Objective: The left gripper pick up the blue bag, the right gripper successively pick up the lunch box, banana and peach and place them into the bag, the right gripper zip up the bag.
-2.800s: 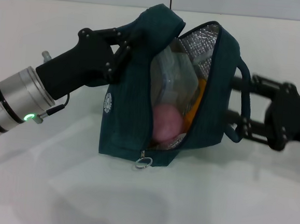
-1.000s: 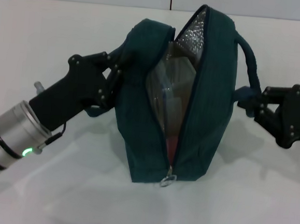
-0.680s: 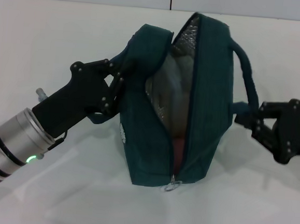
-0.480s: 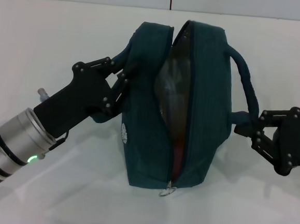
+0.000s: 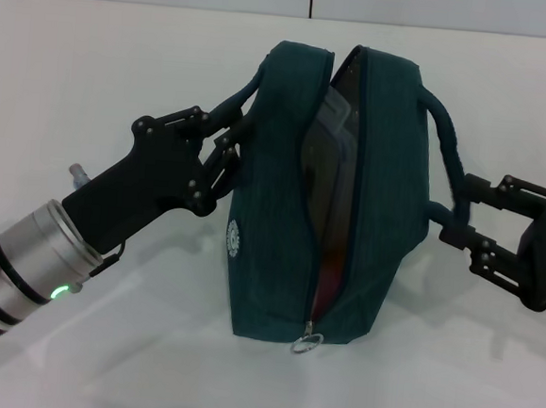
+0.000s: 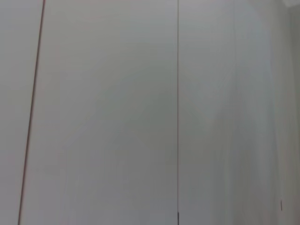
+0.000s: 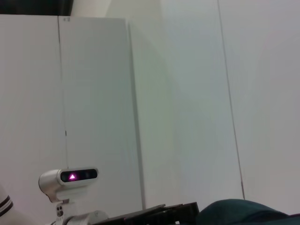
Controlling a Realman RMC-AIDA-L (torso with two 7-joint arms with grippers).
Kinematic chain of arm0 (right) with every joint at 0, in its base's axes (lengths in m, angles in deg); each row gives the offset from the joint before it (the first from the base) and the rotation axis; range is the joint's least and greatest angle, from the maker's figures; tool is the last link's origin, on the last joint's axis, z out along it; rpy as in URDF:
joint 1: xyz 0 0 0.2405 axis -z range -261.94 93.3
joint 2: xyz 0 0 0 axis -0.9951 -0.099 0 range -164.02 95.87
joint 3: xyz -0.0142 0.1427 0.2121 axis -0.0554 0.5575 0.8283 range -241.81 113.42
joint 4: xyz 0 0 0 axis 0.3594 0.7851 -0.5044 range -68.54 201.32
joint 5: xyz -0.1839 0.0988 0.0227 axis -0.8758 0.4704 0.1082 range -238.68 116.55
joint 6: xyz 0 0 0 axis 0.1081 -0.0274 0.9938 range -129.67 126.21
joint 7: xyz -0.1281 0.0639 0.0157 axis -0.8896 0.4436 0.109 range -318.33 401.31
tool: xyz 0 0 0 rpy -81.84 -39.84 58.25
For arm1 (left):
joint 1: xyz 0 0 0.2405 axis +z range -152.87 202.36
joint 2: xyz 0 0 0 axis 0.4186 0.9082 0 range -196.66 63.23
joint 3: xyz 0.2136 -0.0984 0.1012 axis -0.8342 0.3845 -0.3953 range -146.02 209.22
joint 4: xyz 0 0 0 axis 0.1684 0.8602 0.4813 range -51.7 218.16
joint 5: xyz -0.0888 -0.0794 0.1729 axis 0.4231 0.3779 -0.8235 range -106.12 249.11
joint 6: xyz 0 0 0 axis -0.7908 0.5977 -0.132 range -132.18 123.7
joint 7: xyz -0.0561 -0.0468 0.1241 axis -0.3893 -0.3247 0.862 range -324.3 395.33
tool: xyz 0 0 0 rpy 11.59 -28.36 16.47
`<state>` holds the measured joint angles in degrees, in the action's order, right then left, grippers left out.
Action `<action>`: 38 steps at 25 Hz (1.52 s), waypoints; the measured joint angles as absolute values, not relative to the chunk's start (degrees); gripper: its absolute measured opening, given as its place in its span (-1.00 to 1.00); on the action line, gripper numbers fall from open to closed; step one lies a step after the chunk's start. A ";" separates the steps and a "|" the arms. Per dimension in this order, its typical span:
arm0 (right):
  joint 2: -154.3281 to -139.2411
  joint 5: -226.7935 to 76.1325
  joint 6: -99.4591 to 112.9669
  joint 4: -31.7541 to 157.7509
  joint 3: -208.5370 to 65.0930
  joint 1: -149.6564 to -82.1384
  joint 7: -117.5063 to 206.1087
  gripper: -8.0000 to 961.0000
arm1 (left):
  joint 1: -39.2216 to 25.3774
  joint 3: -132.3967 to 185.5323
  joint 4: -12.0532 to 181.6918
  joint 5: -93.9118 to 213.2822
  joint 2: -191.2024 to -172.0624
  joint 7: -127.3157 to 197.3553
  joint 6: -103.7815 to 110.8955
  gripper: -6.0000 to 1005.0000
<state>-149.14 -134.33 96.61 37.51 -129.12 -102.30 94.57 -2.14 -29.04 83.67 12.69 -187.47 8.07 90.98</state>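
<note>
white table (image 5: 122, 79), panelled wall (image 6: 117, 112)

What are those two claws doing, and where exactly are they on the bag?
Only the left one holds the blue bag. The left gripper is clamped on the handle strap on its side; the right gripper is open around the outer end of the other handle, letting it go.

The blue bag (image 5: 335, 195) stands between the left gripper (image 5: 222, 148) and right gripper (image 5: 463, 214), blocking direct passage; bare table (image 5: 147, 364) lies nearer the robot.
</note>
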 joint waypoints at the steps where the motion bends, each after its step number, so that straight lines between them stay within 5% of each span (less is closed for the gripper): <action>1: -149.11 -134.32 96.77 37.54 -129.01 -102.24 94.56 -0.28 | -2.15 -29.04 83.67 12.71 -187.47 8.08 90.86 -0.63; 13: -149.01 -134.26 101.41 38.50 -123.47 -101.18 93.65 0.26 | -2.23 -29.04 83.66 12.84 -187.48 7.94 91.01 -0.62; 21: -147.36 -147.61 110.43 39.42 -124.52 -103.01 94.50 0.65 | -2.68 -29.05 83.67 12.48 -187.48 8.04 90.99 -0.62; 27: -150.03 -156.74 98.77 44.74 -126.00 -106.98 95.75 0.66 | -3.84 -29.04 83.18 12.36 -187.48 8.06 90.49 -0.61; 38: -150.23 -155.79 90.76 57.16 -128.59 -116.57 97.37 0.65 | -4.12 -29.04 83.05 12.34 -187.48 8.10 90.79 -0.61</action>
<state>-150.23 -155.79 90.76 57.16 -128.59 -116.57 97.37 -4.12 -29.04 83.05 12.34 -187.48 8.10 90.79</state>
